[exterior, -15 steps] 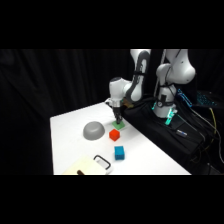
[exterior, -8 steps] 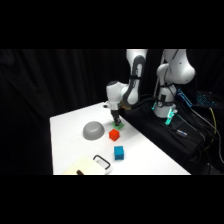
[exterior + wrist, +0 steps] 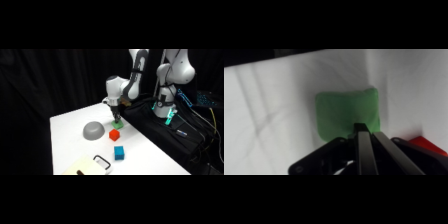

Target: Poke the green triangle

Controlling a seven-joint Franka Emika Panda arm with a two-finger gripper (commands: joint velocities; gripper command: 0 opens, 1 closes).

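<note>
White table (image 3: 150,150), far edge: small bright green flattish triangle block (image 3: 346,112), directly beneath the pincer (image 3: 117,119), whose black tip sits at the block. Pincer opening: cannot tell. Just nearer: red block (image 3: 114,135); then blue cube (image 3: 119,152). Left: grey dome (image 3: 93,130).

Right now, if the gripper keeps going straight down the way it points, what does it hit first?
Most likely the green triangle: the gripper hangs right over it, with the red block off to one side. Whether it already touches, I cannot tell.
</note>
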